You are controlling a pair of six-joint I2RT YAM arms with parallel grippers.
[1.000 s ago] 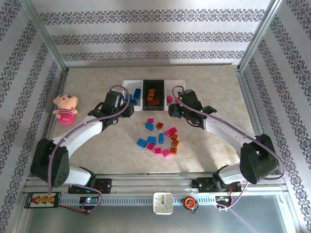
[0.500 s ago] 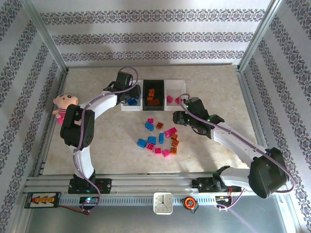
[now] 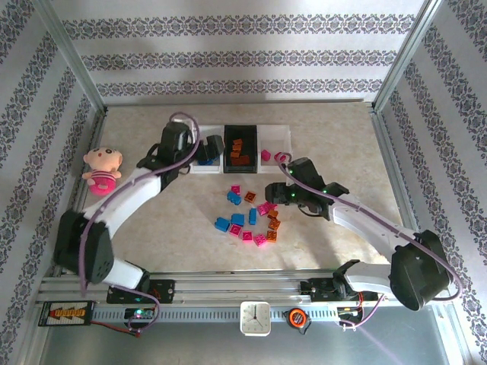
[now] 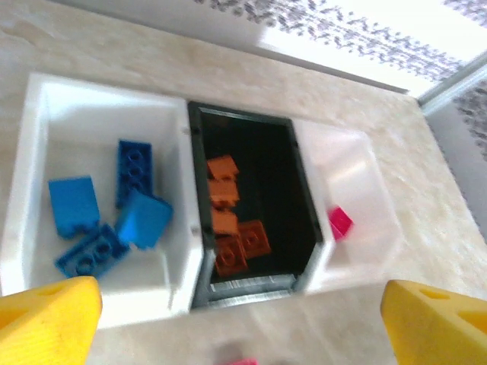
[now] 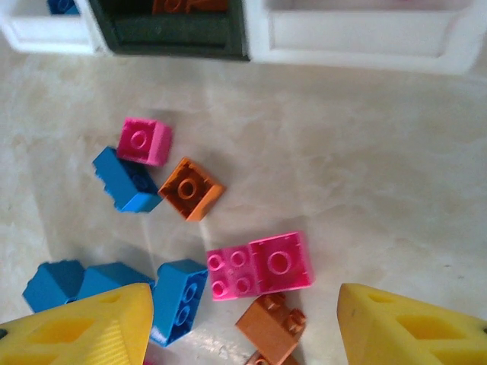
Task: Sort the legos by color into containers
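From above, the three bins sit in a row near the middle of the table's (image 3: 342, 137) far edge: left white bin (image 3: 205, 169), black bin (image 3: 242, 135), right white bin (image 3: 278, 137). The left gripper (image 3: 202, 149) is over the left white bin, and the right gripper (image 3: 268, 190) is over the far-right side of the loose legos (image 3: 237, 220), which are scattered mid-table. A pink plush doll (image 3: 101, 169) lies by the left edge. In the left wrist view, the left gripper (image 4: 243, 319) is spread wide with nothing in it. Below it are four blue bricks (image 4: 135, 171) in the left white bin (image 4: 46, 114), orange bricks (image 4: 228, 220) in the black bin (image 4: 266, 152) and two magenta bricks (image 4: 338, 222) in the right white bin (image 4: 358, 167). In the right wrist view, the right gripper's (image 5: 243, 327) fingers stand apart, gripping nothing, above a joined pink pair (image 5: 262, 266), an orange brick (image 5: 270, 325) and a blue brick (image 5: 179, 300) lying on the table.
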